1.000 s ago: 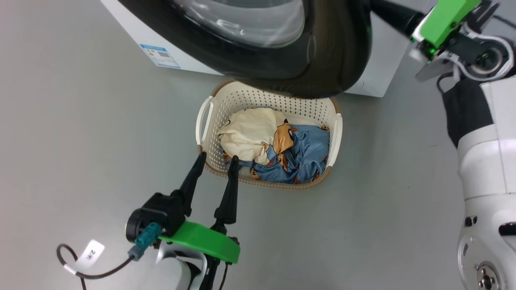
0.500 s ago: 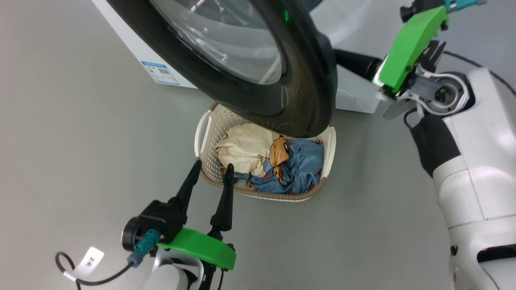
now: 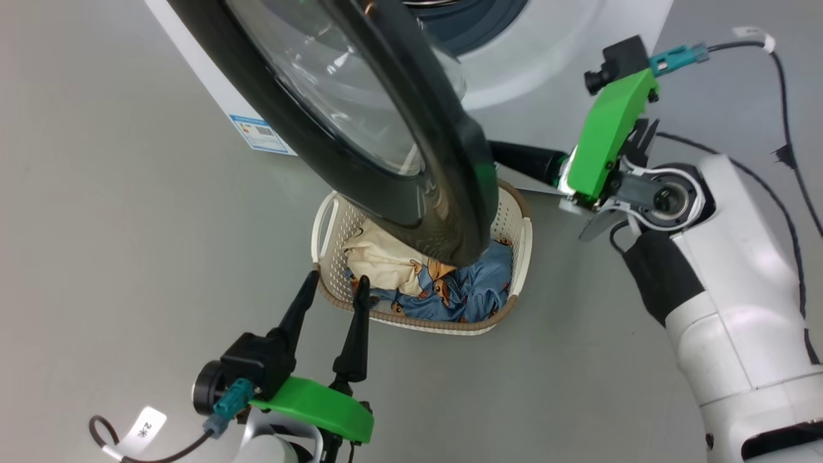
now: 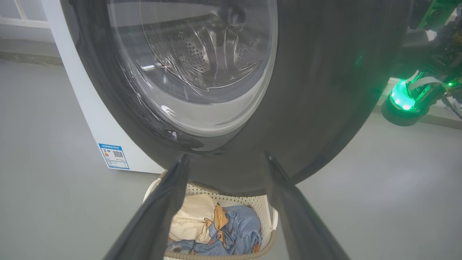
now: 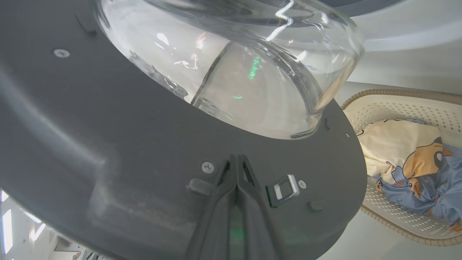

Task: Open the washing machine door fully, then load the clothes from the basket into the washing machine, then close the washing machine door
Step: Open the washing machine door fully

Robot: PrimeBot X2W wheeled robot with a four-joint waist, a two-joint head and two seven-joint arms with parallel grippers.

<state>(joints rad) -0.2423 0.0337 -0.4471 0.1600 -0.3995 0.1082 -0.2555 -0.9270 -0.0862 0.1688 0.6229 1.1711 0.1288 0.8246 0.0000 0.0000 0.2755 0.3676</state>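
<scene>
The washing machine door [image 3: 450,193] stands partly swung out from the white washing machine [image 3: 553,83], hanging over the basket [image 3: 424,323]. My right gripper [image 3: 501,156] is shut, its closed fingertips [image 5: 236,159] pressed against the door's inner face beside the metal latch [image 5: 283,187] and below the glass bowl [image 5: 234,72]. In the basket lie the clothes: a cream garment [image 3: 379,257] and a blue animal-print one [image 3: 476,292], partly hidden by the door. My left gripper [image 3: 334,286] is open and holds nothing, its tips at the basket's near left rim.
Grey floor spreads all around the basket. A blue label [image 3: 260,134] is stuck low on the machine's front, and the grey-blue gasket [image 3: 476,19] shows behind the door. My right forearm [image 3: 714,270] and its cable [image 3: 791,154] stand right of the basket.
The door has swung farther out from the machine, over more of the basket. My shut right gripper moved with it, lower and leftward in view. The left gripper barely moved.
</scene>
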